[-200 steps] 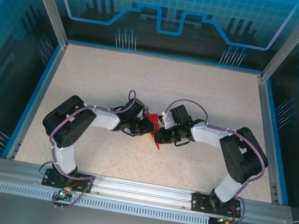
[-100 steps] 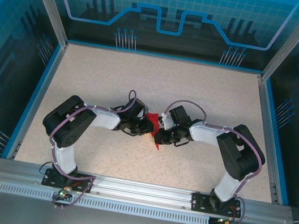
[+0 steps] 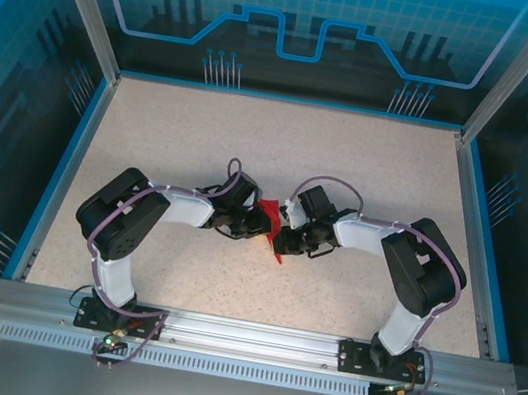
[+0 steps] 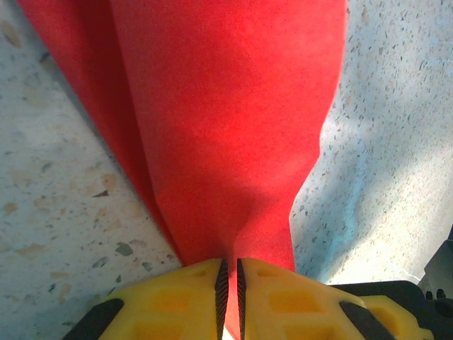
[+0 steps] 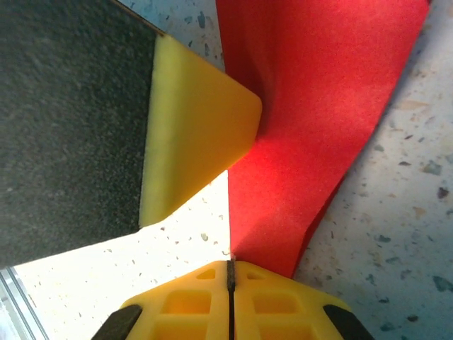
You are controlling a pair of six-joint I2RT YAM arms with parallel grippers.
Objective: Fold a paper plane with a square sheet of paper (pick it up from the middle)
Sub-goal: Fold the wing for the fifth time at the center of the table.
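Note:
The paper plane [image 3: 276, 250] is a bright red folded strip held just above the table between both grippers at the centre. In the left wrist view its folded body [image 4: 226, 127] runs away from my left gripper [image 4: 228, 273], whose pads are part open around its narrow end. In the right wrist view a red flap [image 5: 311, 134] rises from my right gripper [image 5: 230, 269], which is shut with the paper's edge in the seam. The left gripper's yellow finger [image 5: 198, 142] presses against that flap. From above, the left gripper [image 3: 265, 225] and right gripper [image 3: 284, 233] almost touch.
The speckled beige table [image 3: 282, 150] has a blue raised border [image 3: 57, 173] and metal posts at the back corners. Both arms bend inward from their bases on the near rail [image 3: 251, 337]. Open tabletop lies behind and beside the grippers.
The right arm's elbow has shifted slightly to the left. The grippers and the red paper stay in nearly the same place.

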